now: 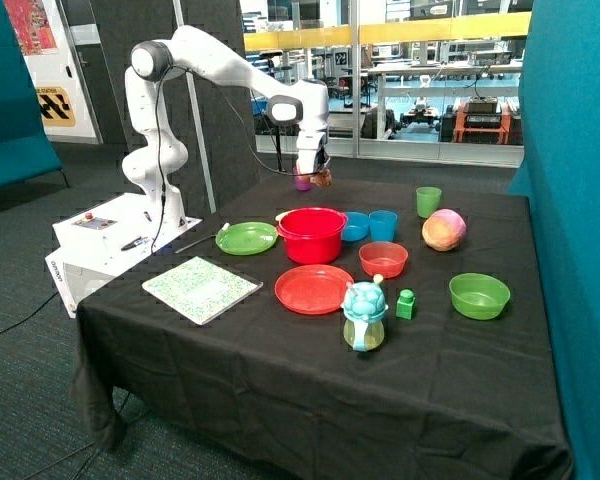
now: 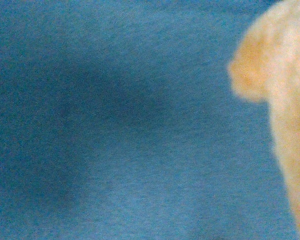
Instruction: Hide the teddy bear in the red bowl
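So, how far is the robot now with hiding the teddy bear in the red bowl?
The pickup looks done: the gripper holds the teddy bear in the air, above the far side of the table, behind the red bowl. The wrist view shows the plush close by. In hand: carrying it. Left: moving over the red bowl and dropping it in. The bear is not inside yet.

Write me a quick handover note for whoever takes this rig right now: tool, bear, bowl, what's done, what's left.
Tool: raised over the back of the table, shut on the teddy bear.
Teddy bear: held in the air, behind the red bowl, not yet above it.
Red bowl: upright on the black cloth, between the green plate and the blue cup.
Done: bear picked up.
Left: carry it over the bowl, lower, release.
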{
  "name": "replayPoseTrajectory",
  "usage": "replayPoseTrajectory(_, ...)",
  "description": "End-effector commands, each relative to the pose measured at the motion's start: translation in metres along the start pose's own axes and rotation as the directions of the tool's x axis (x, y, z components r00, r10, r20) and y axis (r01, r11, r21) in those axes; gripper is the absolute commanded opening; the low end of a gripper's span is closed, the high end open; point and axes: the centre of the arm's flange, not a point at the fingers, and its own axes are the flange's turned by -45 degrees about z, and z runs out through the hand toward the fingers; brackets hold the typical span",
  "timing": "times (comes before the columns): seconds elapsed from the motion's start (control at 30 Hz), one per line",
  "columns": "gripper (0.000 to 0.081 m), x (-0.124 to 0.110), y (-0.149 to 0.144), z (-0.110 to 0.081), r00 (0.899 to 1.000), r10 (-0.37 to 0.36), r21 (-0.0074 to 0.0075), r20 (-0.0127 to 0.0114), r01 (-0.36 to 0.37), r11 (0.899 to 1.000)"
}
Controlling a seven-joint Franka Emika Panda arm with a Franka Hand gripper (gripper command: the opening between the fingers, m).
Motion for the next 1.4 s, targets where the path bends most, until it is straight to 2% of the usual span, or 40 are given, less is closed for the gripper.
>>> replayPoseTrajectory(0.0,0.0000,0.009,0.041,-0.028,1.000,0.030,-0.0001,0.0021,-0.030,1.000)
replayPoseTrajectory(0.3,0.0000,0.007,0.079,-0.040,0.997,0.076,-0.0002,0.0021,-0.076,0.997)
replayPoseTrajectory(0.53,0.0000,0.012,0.122,-0.043,0.992,0.129,-0.0003,0.0021,-0.129,0.992)
replayPoseTrajectory(0.87,0.0000,0.016,0.165,-0.032,0.985,0.171,-0.0004,0.0021,-0.171,0.985)
replayPoseTrajectory(1.37,0.0000,0.033,0.205,-0.015,0.984,0.181,-0.0004,0.0021,-0.181,0.984)
